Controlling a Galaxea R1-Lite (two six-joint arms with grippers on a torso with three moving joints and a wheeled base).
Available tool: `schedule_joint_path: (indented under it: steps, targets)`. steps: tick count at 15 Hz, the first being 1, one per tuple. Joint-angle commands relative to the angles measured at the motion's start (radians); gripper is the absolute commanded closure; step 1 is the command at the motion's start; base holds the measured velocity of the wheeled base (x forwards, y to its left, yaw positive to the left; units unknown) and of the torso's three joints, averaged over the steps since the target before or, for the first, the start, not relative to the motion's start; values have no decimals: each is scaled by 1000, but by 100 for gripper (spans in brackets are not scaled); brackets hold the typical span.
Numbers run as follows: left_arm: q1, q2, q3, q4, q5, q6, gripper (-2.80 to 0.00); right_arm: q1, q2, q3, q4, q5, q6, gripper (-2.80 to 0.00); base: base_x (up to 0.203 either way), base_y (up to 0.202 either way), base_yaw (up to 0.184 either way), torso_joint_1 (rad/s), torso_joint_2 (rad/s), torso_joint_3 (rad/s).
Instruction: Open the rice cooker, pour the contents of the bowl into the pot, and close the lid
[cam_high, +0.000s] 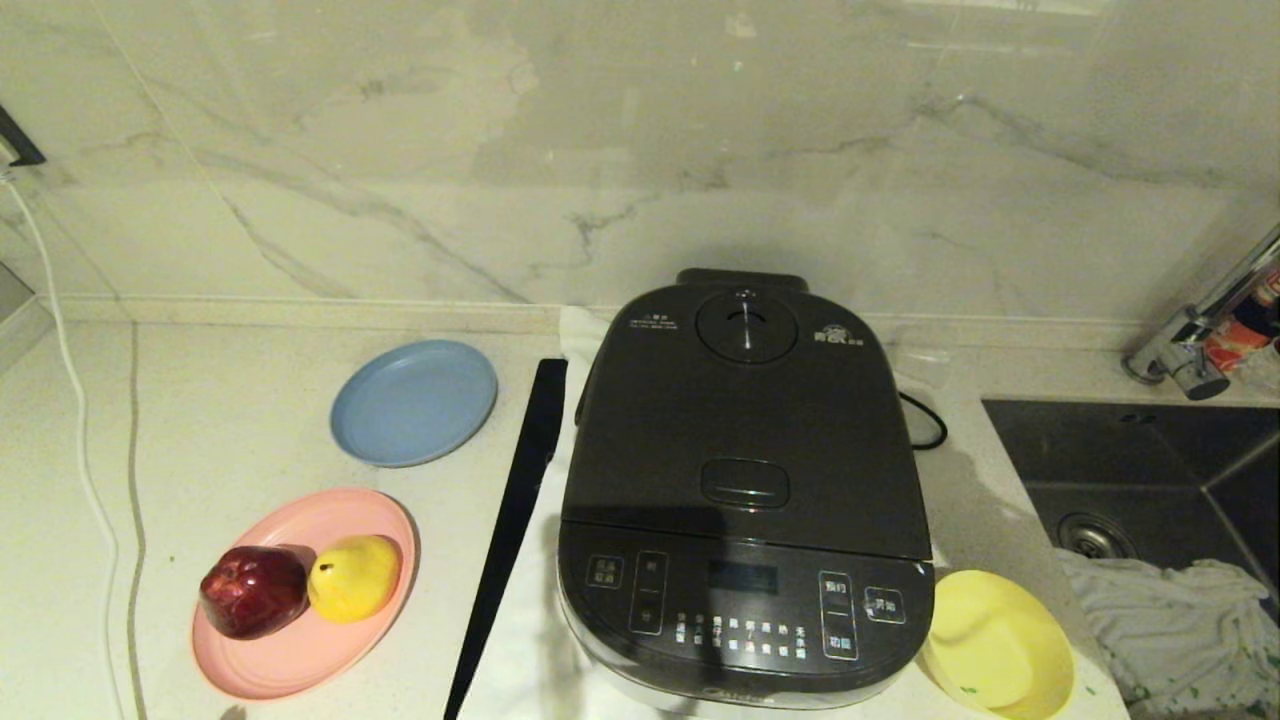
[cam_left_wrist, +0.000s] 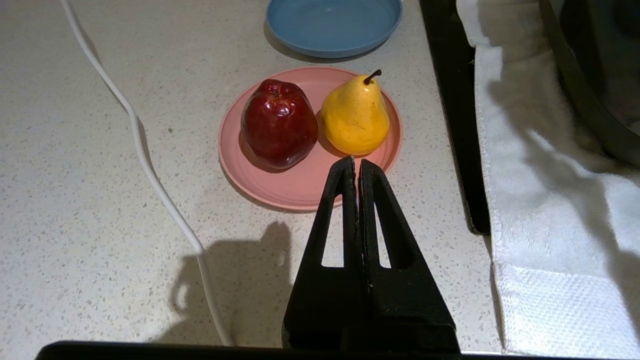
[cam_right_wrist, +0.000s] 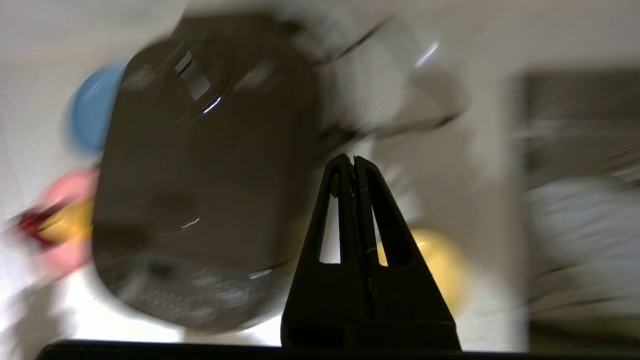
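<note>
The rice cooker (cam_high: 742, 480) has a smooth, dark, semi-glossy plastic-looking shell, and its lid (cam_high: 740, 420) catches soft reflections. The bowl (cam_high: 1000, 640) and the pink plate (cam_left_wrist: 300, 185) look like smooth matt plastic, the red apple (cam_left_wrist: 278, 122) is waxy and shiny, and the white towel (cam_left_wrist: 550, 225) is woven cloth. The table (cam_left_wrist: 75, 200) is speckled polished stone; each black tool looks matt: left tool (cam_left_wrist: 356, 161), right tool (cam_right_wrist: 349, 159).

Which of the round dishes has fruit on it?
The flat pink plate, left of the dark grey rice cooker, holds a red apple and a yellow pear. The flat blue plate holds nothing; the pale-yellow plastic bowl holds no fruit.
</note>
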Motion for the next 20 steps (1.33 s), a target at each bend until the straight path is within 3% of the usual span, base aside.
schedule_joint_path:
  steps: [1, 3, 6, 9, 12, 15, 17, 20]
  targets:
    - [0, -1, 9, 0, 0, 1, 0, -88, -178, 25, 20, -49, -76, 0, 0, 0, 0, 0, 0, 0]
    - [-1, -1, 8, 0, 0, 1, 0, -187, -294, 77, 35, -61, -129, 0, 0, 0, 0, 0, 0, 0]
    - [0, -1, 8, 0, 0, 1, 0, -441, -459, 150, 59, -61, -203, 0, 0, 0, 0, 0, 0, 0]
    - [0, -1, 8, 0, 0, 1, 0, -565, -683, 283, 67, -45, -262, 0, 0, 0, 0, 0, 0, 0]
    - [0, -1, 9, 0, 0, 1, 0, -599, -918, 469, 68, 29, -347, 0, 0, 0, 0, 0, 0, 0]
    - [0, -1, 8, 0, 0, 1, 0, -608, -1042, 694, 39, 193, -407, 0, 0, 0, 0, 0, 0, 0]
    - [0, -1, 9, 0, 0, 1, 0, -610, -1040, 879, -56, 256, -405, 0, 0, 0, 0, 0, 0, 0]
    - [0, -1, 9, -1, 0, -1, 0, -610, -1040, 1188, -347, 352, -427, 0, 0, 0, 0, 0, 0, 0]
